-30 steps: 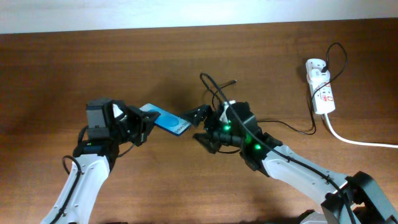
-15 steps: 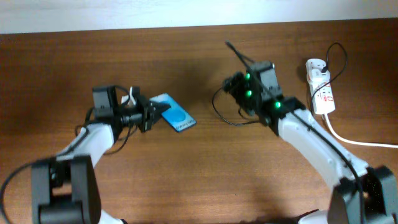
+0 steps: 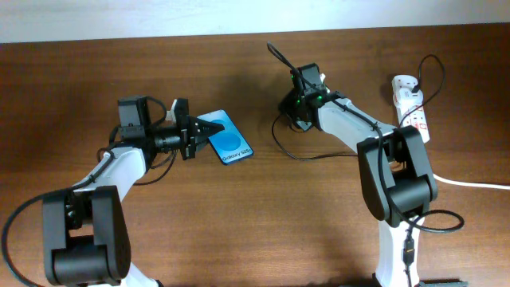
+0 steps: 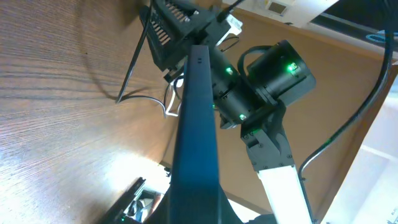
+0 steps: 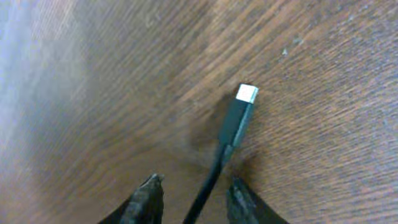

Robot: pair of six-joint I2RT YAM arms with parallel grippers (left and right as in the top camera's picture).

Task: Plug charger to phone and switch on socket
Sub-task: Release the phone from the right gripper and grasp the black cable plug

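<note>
The phone, blue screen up, juts out of my left gripper, which is shut on its near end. In the left wrist view the phone shows edge-on as a dark bar rising from the gripper. The charger is a thin black cable looping on the table. Its connector tip lies flat on the wood in the right wrist view. My right gripper straddles the cable just behind the tip, jaws apart, the cable closer to the right finger. The white socket lies at the far right.
A thick white cord runs from the socket off the right edge. The right arm with green lights fills the background of the left wrist view. The table's back edge meets a pale wall.
My right arm swung from beside the phone back to the cable loop, and its jaws narrowed around the cable. The left gripper kept the phone, turning its screen more upward.
</note>
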